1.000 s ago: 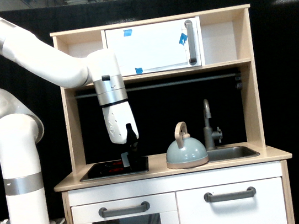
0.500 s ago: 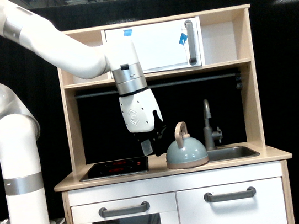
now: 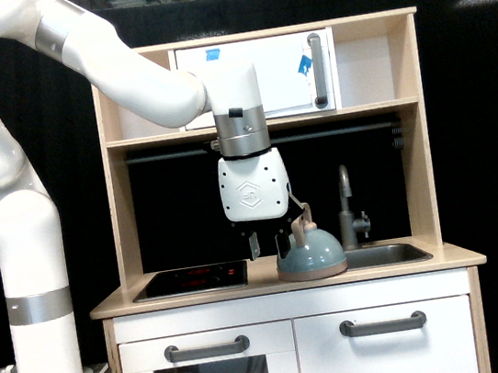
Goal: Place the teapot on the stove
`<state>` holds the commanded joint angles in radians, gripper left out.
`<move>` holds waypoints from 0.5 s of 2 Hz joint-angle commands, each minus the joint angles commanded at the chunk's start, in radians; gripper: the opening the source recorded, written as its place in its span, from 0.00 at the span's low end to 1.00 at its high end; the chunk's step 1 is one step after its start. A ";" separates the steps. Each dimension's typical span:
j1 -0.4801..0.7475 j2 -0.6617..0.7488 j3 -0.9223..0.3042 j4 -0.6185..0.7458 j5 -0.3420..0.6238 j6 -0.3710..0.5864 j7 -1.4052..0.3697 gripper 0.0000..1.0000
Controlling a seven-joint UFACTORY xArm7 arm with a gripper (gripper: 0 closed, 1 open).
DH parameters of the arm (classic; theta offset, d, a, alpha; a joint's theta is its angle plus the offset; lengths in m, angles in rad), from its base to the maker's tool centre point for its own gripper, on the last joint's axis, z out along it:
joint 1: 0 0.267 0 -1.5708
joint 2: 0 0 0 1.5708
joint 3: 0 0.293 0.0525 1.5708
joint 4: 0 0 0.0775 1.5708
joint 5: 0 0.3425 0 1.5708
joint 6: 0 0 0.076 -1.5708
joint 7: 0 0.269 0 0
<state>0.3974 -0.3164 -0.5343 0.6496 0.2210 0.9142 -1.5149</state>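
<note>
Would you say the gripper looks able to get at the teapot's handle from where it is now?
Probably yes. The gripper hangs just to the exterior view's left of the teapot, fingers apart, with nothing visible between it and the looped handle.

Single exterior view, frontal and level with the toy kitchen's bench (image 3: 381, 268), at moderate distance. Kitchen fills centre and right of frame; the arm's base column (image 3: 35, 300) stands at left.

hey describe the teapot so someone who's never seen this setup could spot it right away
Find the pale wooden play kitchen's countertop. Between the black stove on the exterior view's left and the grey sink with its faucet sits the teapot. It alone is dome-shaped: pale blue-grey, with a tan looped handle and tan base.
</note>
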 joint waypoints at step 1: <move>0.051 0.075 -0.108 0.041 0.216 0.040 -0.186 1.00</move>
<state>0.4488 -0.2418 -0.6425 0.6906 0.4375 0.9540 -1.7005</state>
